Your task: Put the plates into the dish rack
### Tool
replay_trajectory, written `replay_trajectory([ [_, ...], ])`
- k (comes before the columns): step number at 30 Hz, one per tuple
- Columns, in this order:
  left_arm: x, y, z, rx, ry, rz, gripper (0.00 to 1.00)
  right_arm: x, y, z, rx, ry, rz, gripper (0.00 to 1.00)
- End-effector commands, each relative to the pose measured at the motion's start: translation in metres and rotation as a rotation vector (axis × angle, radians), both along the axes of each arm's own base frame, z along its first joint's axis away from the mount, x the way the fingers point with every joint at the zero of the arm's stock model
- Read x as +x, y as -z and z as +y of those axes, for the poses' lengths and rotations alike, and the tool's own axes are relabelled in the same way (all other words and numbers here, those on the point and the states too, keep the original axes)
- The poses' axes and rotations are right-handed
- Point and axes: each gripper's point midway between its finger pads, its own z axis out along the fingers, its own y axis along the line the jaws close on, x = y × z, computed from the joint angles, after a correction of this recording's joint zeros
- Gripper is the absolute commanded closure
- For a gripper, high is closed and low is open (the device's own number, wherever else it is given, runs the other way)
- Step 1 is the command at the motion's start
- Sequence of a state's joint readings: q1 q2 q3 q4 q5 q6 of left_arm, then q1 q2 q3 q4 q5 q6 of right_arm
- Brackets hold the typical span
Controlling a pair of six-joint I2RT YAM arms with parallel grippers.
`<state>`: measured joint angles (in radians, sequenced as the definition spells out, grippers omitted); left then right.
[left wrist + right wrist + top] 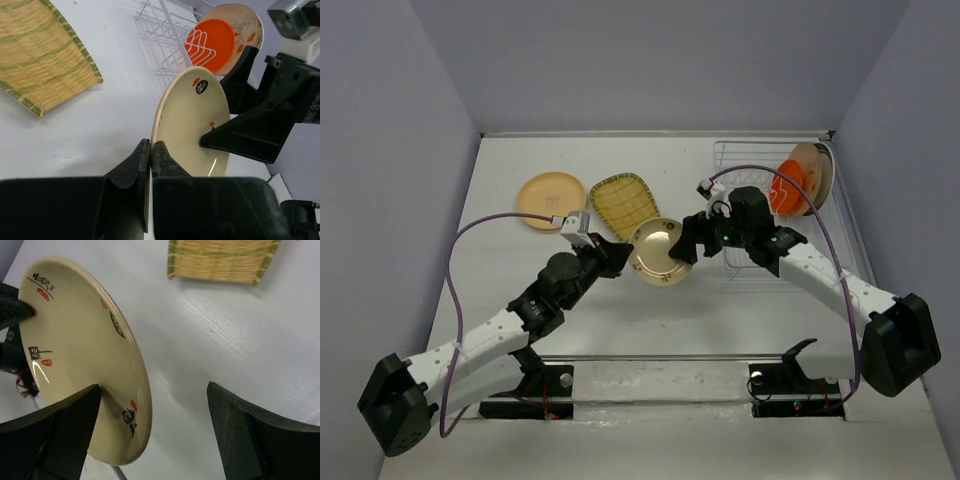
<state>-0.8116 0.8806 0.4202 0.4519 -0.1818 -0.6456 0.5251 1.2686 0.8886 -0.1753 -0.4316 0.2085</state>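
Observation:
My left gripper (620, 258) is shut on the near rim of a cream plate with black characters and red marks (656, 250), holding it tilted face up above the table. In the left wrist view the fingers (142, 160) pinch its rim (190, 115). My right gripper (686, 250) is open with the plate's far rim (85, 350) between its fingers; one finger (70, 415) lies against the plate's face. The silver wire dish rack (745, 170) stands at the back right, holding an orange-red plate (788, 187) and a beige patterned plate (812, 170) upright at its right end.
A peach round plate (548, 195) and a yellow-green grid-patterned squarish plate (623, 205) lie flat at the back left of the held plate. The grid plate also shows in the left wrist view (40, 65) and the right wrist view (222, 257). Grey walls enclose the table.

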Motion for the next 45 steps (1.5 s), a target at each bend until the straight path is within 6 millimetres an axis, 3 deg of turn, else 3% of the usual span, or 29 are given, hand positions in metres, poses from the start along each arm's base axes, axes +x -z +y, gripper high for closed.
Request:
replay_trajectory([
  [1,-0.011,-0.018,0.01,-0.001,0.019,-0.058,0.94,-0.025,-0.023,0.027,0.108,-0.229,0.001,0.13],
  [4,-0.014,-0.024,0.015,0.002,0.017,-0.074,0.93,-0.042,-0.036,0.04,0.218,-0.337,0.026,0.57],
  [5,-0.014,-0.031,0.015,0.004,0.021,-0.086,0.8,-0.043,-0.041,0.041,0.236,-0.335,0.017,0.85],
  [6,-0.014,-0.034,0.017,0.008,0.017,-0.087,0.68,-0.041,-0.045,0.041,0.246,-0.322,0.01,0.93],
  [7,-0.016,-0.033,0.019,0.026,0.016,-0.078,0.56,-0.039,-0.051,0.042,0.256,-0.302,0.012,0.93],
  [8,-0.015,-0.043,0.021,0.026,0.011,-0.095,0.34,-0.031,-0.056,0.04,0.253,-0.251,-0.004,0.93],
  [11,-0.021,-0.065,0.029,0.021,0.007,-0.119,0.03,0.008,-0.073,0.025,0.232,-0.075,-0.078,0.93],
  [12,-0.024,-0.065,0.031,0.035,0.014,-0.118,0.01,0.027,-0.074,0.006,0.215,0.023,-0.08,0.93],
  [13,-0.03,-0.074,0.032,0.022,0.034,-0.137,0.01,0.044,-0.087,-0.006,0.204,0.098,-0.113,0.93],
  [15,-0.037,-0.084,0.035,0.044,0.057,-0.157,0.01,0.084,-0.088,-0.053,0.1,0.355,-0.163,0.93],
  [16,-0.041,-0.09,0.038,0.05,0.066,-0.174,0.01,0.1,-0.094,-0.079,0.056,0.471,-0.198,0.93],
  [17,-0.044,-0.1,0.041,0.057,0.073,-0.193,0.01,0.121,-0.107,-0.119,-0.015,0.676,-0.266,0.93],
  [21,-0.048,-0.096,0.058,0.189,0.061,-0.208,0.01,0.145,-0.126,-0.209,-0.216,1.038,-0.382,0.93],
  [24,-0.045,-0.085,0.069,0.224,0.011,-0.219,0.01,0.154,-0.128,-0.257,-0.41,1.212,-0.439,0.93],
  [26,-0.051,-0.091,0.064,0.202,0.056,-0.239,0.01,0.163,-0.136,-0.288,-0.563,1.281,-0.483,0.93],
  [31,-0.055,-0.097,0.062,0.183,0.077,-0.263,0.01,0.191,-0.13,-0.297,-0.708,1.214,-0.496,0.93],
  [32,-0.055,-0.097,0.062,0.18,0.078,-0.266,0.01,0.198,-0.116,-0.297,-0.751,1.196,-0.474,0.93],
  [37,-0.059,-0.102,0.068,0.155,0.064,-0.277,0.01,0.201,-0.09,-0.31,-0.848,1.181,-0.426,0.93],
  [45,-0.057,-0.1,0.067,0.158,0.061,-0.266,0.01,0.2,-0.062,-0.307,-0.836,1.136,-0.369,0.93],
])
